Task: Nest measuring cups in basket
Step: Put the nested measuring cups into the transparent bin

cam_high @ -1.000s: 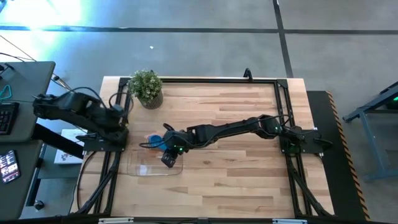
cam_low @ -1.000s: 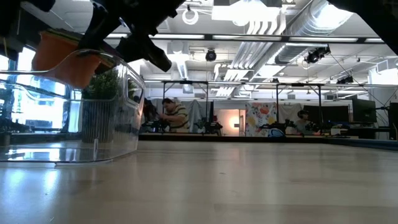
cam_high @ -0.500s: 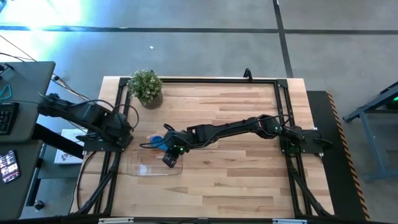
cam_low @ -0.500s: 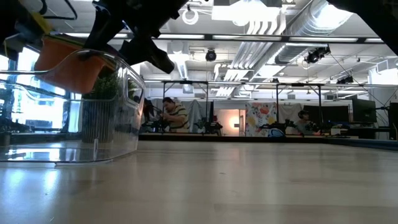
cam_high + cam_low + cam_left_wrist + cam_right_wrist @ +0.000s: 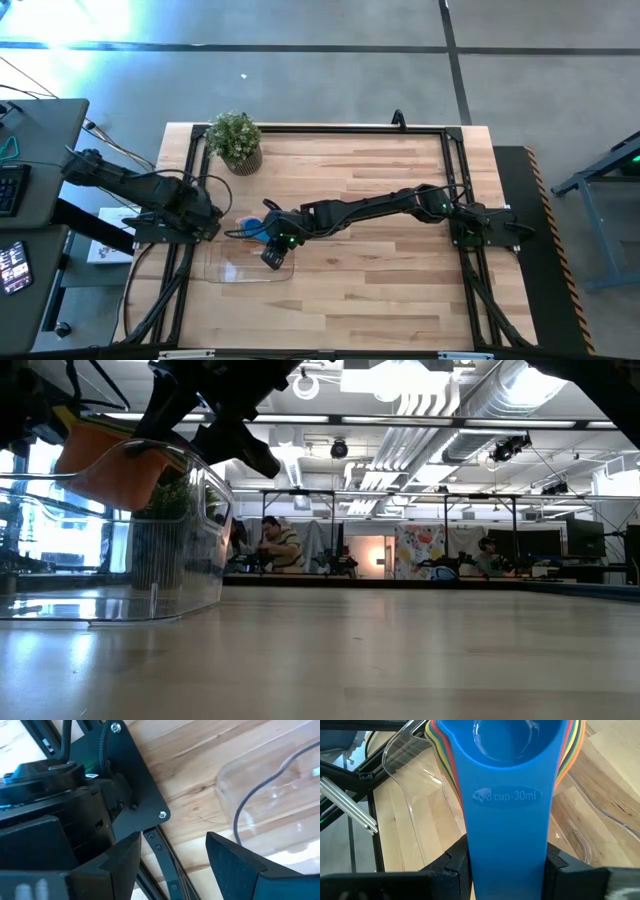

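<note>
The measuring cups [image 5: 505, 750] are nested in one stack, a blue cup on top with red, orange, yellow and green rims beneath it. My right gripper [image 5: 507, 870] is shut on the stack, reaching from the table's right over the clear basket [image 5: 240, 265] near the left edge. Through the basket wall [image 5: 190, 530] in the low view an orange cup [image 5: 110, 465] shows, raised above the basket floor. My left gripper [image 5: 172, 840] is open, over its base frame beside the basket's left end [image 5: 270, 795], touching nothing. My right gripper pinches the stacked flat handles [image 5: 507, 845] between its two fingers [image 5: 455, 865], one on each long edge, lying along the handles. The bowls point away from the wrist. The stack is lifted clear, tilted, over the basket [image 5: 415, 750].
A small potted plant [image 5: 236, 140] stands at the table's far left. The black frame rails [image 5: 330, 128] run round the table edge. A dark cable [image 5: 250, 800] curves over the basket. Bare wood [image 5: 400, 290] stretches to the right of the basket.
My left arm has stretched out from its folded pose, and its gripper has moved toward the table's near edge and the basket. My right gripper and the stack of cups have stayed in place.
</note>
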You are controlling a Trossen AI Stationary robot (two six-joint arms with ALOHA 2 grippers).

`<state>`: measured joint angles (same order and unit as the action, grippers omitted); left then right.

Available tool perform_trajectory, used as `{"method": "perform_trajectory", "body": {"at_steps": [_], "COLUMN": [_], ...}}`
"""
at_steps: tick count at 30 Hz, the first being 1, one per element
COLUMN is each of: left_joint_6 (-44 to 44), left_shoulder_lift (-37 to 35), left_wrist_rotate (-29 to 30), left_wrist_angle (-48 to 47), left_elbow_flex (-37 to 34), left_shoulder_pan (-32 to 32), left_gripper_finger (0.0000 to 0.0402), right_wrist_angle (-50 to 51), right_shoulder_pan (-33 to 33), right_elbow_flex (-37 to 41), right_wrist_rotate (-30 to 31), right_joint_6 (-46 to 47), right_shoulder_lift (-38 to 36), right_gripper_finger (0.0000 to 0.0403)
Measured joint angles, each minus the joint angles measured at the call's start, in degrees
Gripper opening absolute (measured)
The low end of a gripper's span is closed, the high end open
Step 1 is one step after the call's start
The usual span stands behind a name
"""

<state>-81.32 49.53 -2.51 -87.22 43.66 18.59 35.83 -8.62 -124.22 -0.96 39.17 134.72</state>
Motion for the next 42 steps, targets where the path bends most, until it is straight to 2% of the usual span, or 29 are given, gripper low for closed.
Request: {"method": "perform_trajectory", "body": {"at_steps": [14,21,27,42], "left_joint_6": [0.9,2.1,2.1,2.5], "left_shoulder_lift": [11.0,14.5,17.7,19.2], "left_wrist_rotate": [-0.6,-1.8,-1.8,-1.8], "left_wrist_angle": [0.8,7.5,8.1,17.2], "left_elbow_flex": [0.0,0.0,0.0,0.0], "left_shoulder_pan": [0.0,0.0,0.0,-1.4], "left_gripper_finger": [0.0216,0.0216,0.0216,0.0216], "right_wrist_angle": [2.2,2.4,2.7,6.2], "right_shoulder_pan": [-0.3,-0.6,-0.7,-1.7], "right_elbow_flex": [0.0,0.0,0.0,0.1], "right_wrist_rotate": [-0.9,-1.1,-1.9,-5.1], "right_joint_6": [1.5,2.0,2.0,5.6], "right_shoulder_lift": [0.0,0.0,0.0,0.0], "right_gripper_finger": [0.0122,0.0122,0.0122,0.0122]}}
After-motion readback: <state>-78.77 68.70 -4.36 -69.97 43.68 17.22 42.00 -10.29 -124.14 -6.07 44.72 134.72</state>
